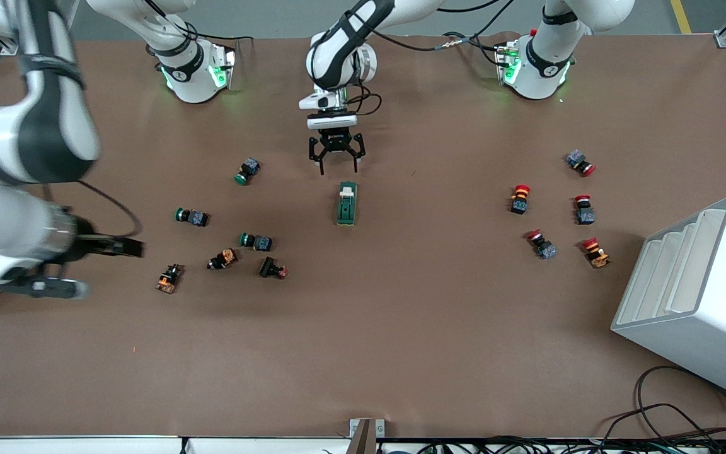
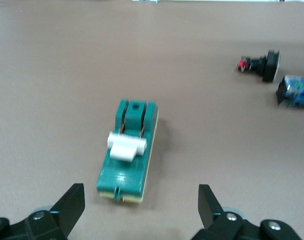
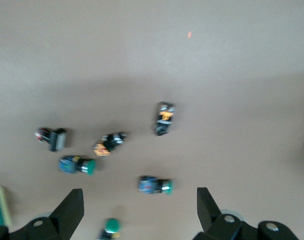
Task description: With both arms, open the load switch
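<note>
Left gripper (image 1: 338, 165) hovers with its 2 fingers apart, load switch (image 1: 346, 203) just ahead: small, rigid, likely light; pinch its long sides. Right gripper (image 3: 137, 212), fingers spread, hangs over the green push buttons (image 3: 77, 165)

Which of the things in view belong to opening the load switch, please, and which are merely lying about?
Job in hand:
- load switch
- left end effector, open, over the table by the switch
- right end effector, open, over the green push buttons

Lying about:
- red push buttons
- white rack
</note>
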### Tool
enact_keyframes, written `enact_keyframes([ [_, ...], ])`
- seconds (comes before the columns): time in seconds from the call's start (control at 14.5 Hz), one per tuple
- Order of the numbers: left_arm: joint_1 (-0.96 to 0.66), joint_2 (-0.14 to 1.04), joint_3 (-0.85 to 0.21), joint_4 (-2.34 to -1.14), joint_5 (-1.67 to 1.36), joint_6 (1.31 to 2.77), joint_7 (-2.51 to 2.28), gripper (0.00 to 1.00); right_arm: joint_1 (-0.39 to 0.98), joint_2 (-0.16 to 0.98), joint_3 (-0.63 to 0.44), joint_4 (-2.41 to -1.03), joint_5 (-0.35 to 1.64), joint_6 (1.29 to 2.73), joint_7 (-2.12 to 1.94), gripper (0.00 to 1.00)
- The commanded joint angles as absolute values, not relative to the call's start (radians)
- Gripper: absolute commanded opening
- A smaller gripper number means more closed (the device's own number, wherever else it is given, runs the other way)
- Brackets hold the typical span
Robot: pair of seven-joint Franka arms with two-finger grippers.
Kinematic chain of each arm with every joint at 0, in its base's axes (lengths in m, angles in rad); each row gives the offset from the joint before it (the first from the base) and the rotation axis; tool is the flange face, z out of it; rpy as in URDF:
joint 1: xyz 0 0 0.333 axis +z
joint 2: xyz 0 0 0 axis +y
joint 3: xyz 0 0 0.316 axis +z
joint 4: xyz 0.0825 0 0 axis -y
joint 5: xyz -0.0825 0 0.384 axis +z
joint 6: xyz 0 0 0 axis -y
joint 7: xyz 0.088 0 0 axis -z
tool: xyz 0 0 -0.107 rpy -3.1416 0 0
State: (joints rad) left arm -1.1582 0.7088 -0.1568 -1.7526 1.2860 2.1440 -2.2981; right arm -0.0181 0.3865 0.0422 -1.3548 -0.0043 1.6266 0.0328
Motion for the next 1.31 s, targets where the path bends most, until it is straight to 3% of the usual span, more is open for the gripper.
enact_keyframes([
  [0.0,-1.115,0.625,-0.147,-1.766,1.185,2.158,-2.202,0.99,-0.13,0.325,0.067,-1.39,-0.029,1.629,-0.197,1.0],
  [0.28,-0.955,0.493,-0.146,-1.734,0.966,2.158,-1.962,0.99,-0.158,0.305,0.069,-1.309,-0.074,1.53,-0.219,1.0],
  [0.55,-0.688,0.373,-0.146,-1.723,0.732,2.157,-1.78,1.0,-0.153,0.305,0.074,-1.264,-0.064,1.399,-0.215,1.0],
  [0.97,-0.366,0.285,-0.15,-1.707,0.482,1.994,-1.362,1.0,-0.141,0.262,0.081,-1.266,-0.054,1.359,-0.212,1.0],
  [1.24,-0.195,0.297,-0.144,-1.534,0.326,1.82,-1.087,1.0,-0.062,0.184,0.01,-1.278,-0.034,1.304,-0.212,1.0],
])
